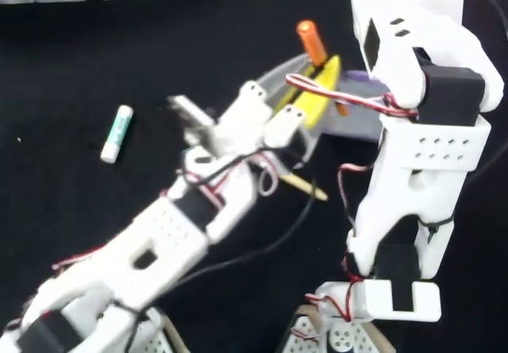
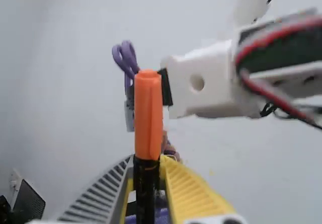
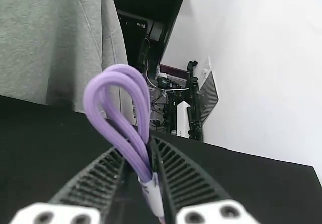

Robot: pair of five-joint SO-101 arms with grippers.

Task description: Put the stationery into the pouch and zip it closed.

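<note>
My left gripper (image 1: 308, 83) is shut on a marker with an orange cap (image 1: 311, 42), held raised and tilted above the table. In the left wrist view the marker (image 2: 148, 118) stands between the grey and yellow fingers (image 2: 188, 191). Just beyond it hangs the pouch's purple pull loop (image 2: 125, 58). My right gripper (image 3: 146, 181) is shut on that purple loop (image 3: 121, 108). From above, the right arm (image 1: 371, 75) sits right beside the marker, with the grey pouch (image 1: 355, 124) partly hidden under both arms. A white glue stick (image 1: 117, 133) lies at the left.
A pale wooden pencil (image 1: 302, 185) lies under the left arm near the middle. A small grey object (image 1: 186, 111) shows blurred by the left arm. The right arm's base (image 1: 381, 297) stands at the front; the black cloth on the left is open room.
</note>
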